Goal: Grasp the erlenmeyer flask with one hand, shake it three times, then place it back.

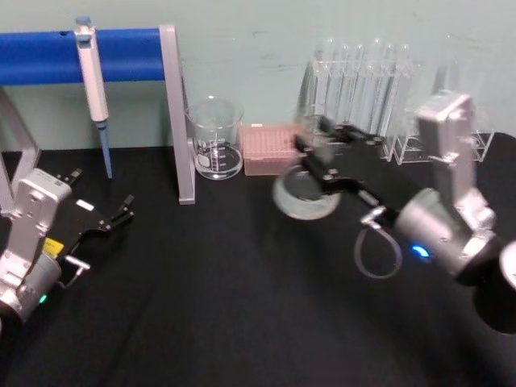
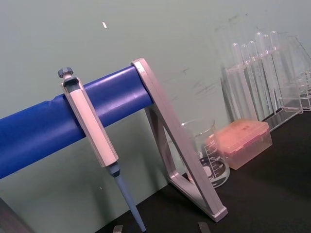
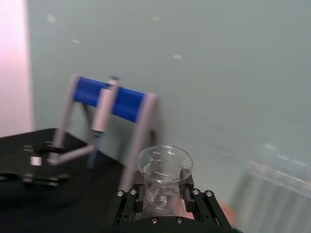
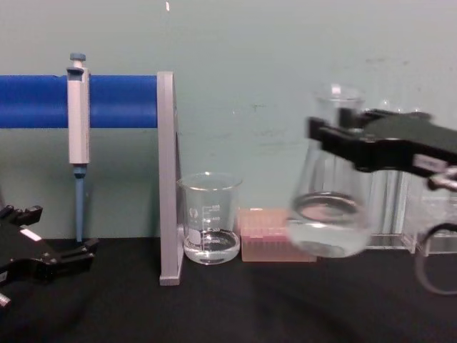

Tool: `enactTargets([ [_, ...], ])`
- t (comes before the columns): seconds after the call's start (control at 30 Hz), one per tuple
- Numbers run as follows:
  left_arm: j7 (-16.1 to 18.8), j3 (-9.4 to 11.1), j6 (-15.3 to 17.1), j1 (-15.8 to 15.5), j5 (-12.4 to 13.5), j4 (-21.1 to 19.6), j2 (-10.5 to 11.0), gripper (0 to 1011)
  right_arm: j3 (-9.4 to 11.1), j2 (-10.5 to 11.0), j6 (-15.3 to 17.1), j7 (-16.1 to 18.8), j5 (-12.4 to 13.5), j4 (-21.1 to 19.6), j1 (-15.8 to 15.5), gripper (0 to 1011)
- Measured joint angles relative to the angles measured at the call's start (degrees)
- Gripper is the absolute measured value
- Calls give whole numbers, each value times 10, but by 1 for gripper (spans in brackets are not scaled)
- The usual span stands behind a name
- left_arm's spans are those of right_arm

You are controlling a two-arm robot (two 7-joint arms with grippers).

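Holding: the right gripper (image 4: 335, 139) is clamped on the neck of the erlenmeyer flask (image 4: 330, 214), fingers on either side just below the flared rim, as the right wrist view shows.
Flask position: lifted clear of the black table (image 1: 210, 306), hanging in the air in front of the test tube rack (image 1: 367, 89) and to the right of the pink tip box (image 4: 275, 243); a little clear liquid sits in its wide base.
Step judged: mid-shake, since the flask is off the table and smeared in the head and chest views; how many shakes are done cannot be told.
Left gripper: the left gripper (image 1: 109, 222) is parked low at the left of the table, well apart from the flask, with its fingers spread and nothing between them.
Neighbours: the beaker (image 1: 215, 137) stands by the grey stand leg (image 1: 179, 113), and a pipette (image 1: 95, 89) hangs on the blue bar (image 1: 48, 55).
Risk, slip: smooth glass held only at the neck could slide through the fingers if the swing is sharp.
Risk, collision: a wide swing could strike the test tubes or the tip box close behind.
Risk, spill: a steep tilt could send liquid out of the open mouth.
Risk, placing: a hard or tilted set-down could chip or topple the flask.
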Motion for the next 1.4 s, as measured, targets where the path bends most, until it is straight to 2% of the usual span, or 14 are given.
enactTargets([
  [0.13,0,0,0,0,0,0,0,1001,36,10,9,-33,-11,-25,-34,457],
  [0.3,0,0,0,0,0,0,0,1001,69,14,16,-61,-21,-46,-67,457],
  [0.43,0,0,0,0,0,0,0,1001,85,14,20,-71,-25,-55,-82,457],
  [0.6,0,0,0,0,0,0,0,1001,90,9,20,-68,-30,-56,-84,457],
  [0.9,0,0,0,0,0,0,0,1001,72,-9,17,-22,-24,-30,-57,457],
  [1.1,0,0,0,0,0,0,0,1001,42,-20,14,19,-6,-4,-29,457],
  [1.23,0,0,0,0,0,0,0,1001,14,-26,10,48,9,16,-5,457],
  [1.4,0,0,0,0,0,0,0,1001,-10,-29,9,70,20,30,13,457],
])
